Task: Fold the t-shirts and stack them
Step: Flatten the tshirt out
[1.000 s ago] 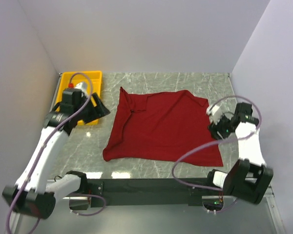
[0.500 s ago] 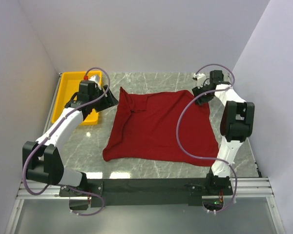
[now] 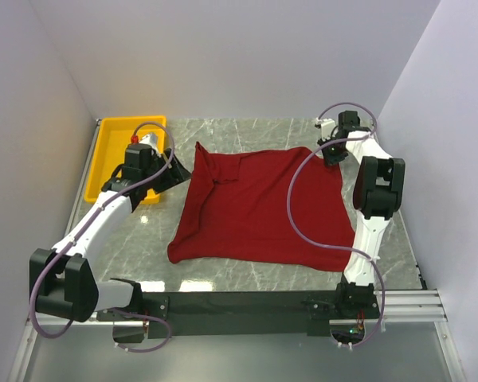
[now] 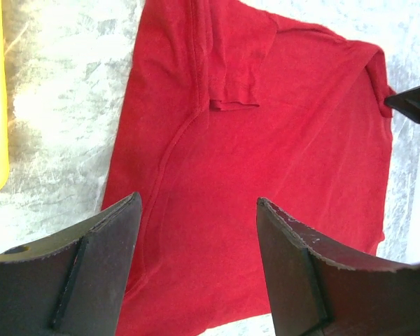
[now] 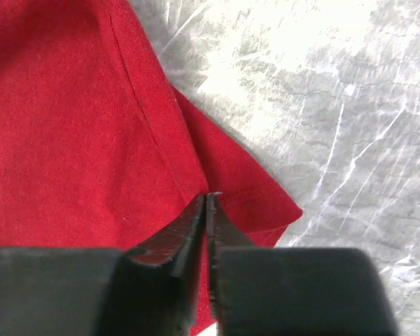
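T-shirt on table; tray left of it; right hand on far-right corner.

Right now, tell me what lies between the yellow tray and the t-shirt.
Bare marble table, clear in the left wrist view; in the top view the open left gripper is over that strip.

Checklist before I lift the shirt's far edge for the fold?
1. Right claw shut on the far right corner of the dark red cloth t-shirt: ok.
2. Left claw gripping the far left corner: not ok, open above the cloth.
3. Shirt lying flat: not ok, a sleeve is folded onto the body.
4. Yellow plastic tray apart from the shirt: ok.
5. Right arm's purple cable free of the cloth: cannot tell.
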Controlling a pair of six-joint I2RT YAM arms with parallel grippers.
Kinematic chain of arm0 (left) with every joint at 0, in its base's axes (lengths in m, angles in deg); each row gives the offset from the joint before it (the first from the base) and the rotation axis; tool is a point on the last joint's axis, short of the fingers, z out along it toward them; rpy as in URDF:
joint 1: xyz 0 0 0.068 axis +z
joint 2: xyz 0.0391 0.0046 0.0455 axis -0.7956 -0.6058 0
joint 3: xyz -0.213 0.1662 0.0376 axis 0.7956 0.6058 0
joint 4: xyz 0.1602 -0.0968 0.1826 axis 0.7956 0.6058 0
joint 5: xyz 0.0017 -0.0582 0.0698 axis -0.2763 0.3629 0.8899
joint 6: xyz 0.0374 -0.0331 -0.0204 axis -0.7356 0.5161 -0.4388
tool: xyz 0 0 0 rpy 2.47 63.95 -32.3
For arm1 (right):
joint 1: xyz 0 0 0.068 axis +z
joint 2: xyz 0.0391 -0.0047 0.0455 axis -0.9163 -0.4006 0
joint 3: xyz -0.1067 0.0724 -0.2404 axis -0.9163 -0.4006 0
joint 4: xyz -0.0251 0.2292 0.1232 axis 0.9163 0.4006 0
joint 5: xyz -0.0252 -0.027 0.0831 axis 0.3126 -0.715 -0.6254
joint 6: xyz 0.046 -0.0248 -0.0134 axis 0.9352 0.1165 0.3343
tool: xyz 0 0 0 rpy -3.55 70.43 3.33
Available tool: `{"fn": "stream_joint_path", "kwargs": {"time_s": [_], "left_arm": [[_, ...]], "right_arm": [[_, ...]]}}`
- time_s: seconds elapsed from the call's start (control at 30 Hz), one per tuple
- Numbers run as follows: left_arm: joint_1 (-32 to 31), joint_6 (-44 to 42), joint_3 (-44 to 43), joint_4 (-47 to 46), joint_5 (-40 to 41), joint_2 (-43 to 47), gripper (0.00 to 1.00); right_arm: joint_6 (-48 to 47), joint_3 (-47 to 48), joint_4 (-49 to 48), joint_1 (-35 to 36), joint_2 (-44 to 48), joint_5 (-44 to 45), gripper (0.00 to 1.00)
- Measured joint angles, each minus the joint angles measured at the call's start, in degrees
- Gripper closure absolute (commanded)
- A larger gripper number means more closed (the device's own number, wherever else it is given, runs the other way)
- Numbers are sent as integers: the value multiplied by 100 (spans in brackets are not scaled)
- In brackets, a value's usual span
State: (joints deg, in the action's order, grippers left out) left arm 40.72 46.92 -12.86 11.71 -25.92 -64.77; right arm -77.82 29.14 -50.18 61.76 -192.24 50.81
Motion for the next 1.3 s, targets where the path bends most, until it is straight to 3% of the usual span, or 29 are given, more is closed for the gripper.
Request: {"fn": "stream_joint_path", "kwargs": {"time_s": [0.07, 0.27, 0.47, 0.5, 0.63, 0.73, 0.93, 1.3], "left_arm": [[-2, 22, 0, -17, 4, 31, 28], [-4, 66, 55, -35, 4, 101, 28], [-4, 83, 192, -13, 4, 205, 28], [-4, 83, 192, -22, 4, 214, 28], [-4, 81, 192, -35, 4, 234, 28], [-4, 52, 192, -96, -4, 197, 27], [-4, -127, -166, -420, -103, -463, 27], [-39, -619, -2708, -612, -262, -3322, 33]], "right_arm": [[-11, 50, 59, 2, -46, 20, 100], [-24, 162, 129, 4, -48, 140, 100], [81, 494, -306, 15, -48, 844, 100], [105, 553, -459, 15, -48, 1023, 91], [190, 1097, -833, 55, -264, 1755, 39], [205, 1449, -1113, 63, -498, 2004, 27], [96, 732, -1095, 59, -304, 1705, 26], [50, -1294, -601, -2, 1690, -468, 27]]}}
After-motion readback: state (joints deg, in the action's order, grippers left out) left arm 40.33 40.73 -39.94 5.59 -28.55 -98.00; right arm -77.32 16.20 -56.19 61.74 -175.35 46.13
